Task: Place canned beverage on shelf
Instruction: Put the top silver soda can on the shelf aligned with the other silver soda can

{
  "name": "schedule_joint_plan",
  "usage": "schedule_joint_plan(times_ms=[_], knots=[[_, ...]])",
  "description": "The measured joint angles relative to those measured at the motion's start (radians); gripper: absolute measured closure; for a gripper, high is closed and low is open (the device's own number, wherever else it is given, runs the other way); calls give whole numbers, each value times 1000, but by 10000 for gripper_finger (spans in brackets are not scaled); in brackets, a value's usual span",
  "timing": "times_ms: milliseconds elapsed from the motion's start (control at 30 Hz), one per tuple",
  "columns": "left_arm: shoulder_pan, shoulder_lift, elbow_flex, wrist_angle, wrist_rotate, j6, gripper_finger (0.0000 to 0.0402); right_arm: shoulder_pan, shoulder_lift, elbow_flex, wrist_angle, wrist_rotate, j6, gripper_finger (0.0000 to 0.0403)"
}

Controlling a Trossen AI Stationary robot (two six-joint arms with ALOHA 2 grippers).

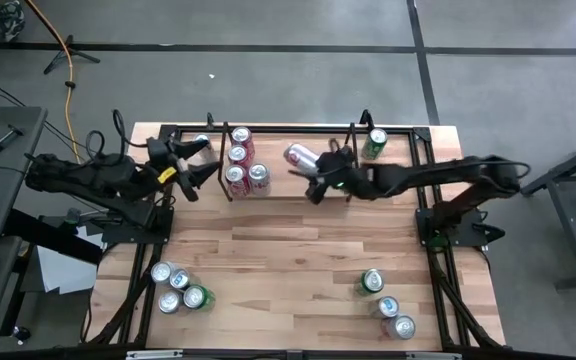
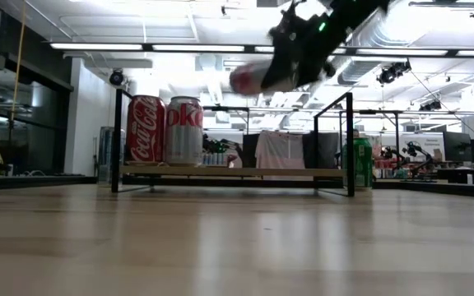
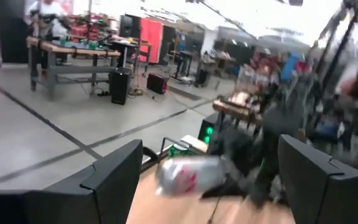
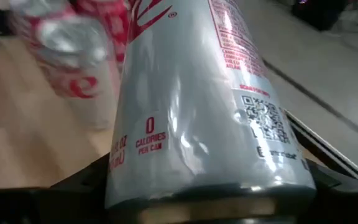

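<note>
The silver can [image 1: 301, 156] is a diet cola with red lettering; the right wrist view [image 4: 197, 106] shows a small red zero-calorie mark, a block of red fine print and a black square code on its shiny side. The right claw [image 1: 315, 172] holds it by the body, tilted nearly onto its side, and in the low view the can [image 2: 249, 78] hangs in the air above the shelf's [image 2: 237, 173] wooden base, higher than the tops of the cans standing there, with the right claw [image 2: 290, 57] reaching down from above. Seen from overhead, the held can is over the middle of the shelf [image 1: 298, 190], to the right of four cans [image 1: 245, 163] standing clustered on the shelf's left part, red cola and silver diet cola together. A green can [image 1: 374, 143] stands just off the shelf's right end. The left claw [image 1: 181, 166] waits beside the shelf's left end with its fingers [image 3: 114, 180] spread wide and nothing between them. Well apart from the shelf, toward the near edge of the tabletop [image 1: 288, 270], one cluster of cans [image 1: 179, 287] stands at the left and three more [image 1: 386, 298] at the right.
</note>
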Motion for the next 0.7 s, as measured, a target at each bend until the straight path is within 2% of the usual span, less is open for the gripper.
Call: schedule_joint_plan(times_ms=[200, 433, 700], knots=[[0, 113, 0, 6, 73, 50, 110, 17, -163, 0, 68, -153, -8, 122], [42, 266, 0, 202, 195, 43, 107, 86, -192, 0, 298, -328, -30, 122], [112, 356, 0, 438, 380, -33, 87, 143, -188, 0, 402, -335, -61, 122]])
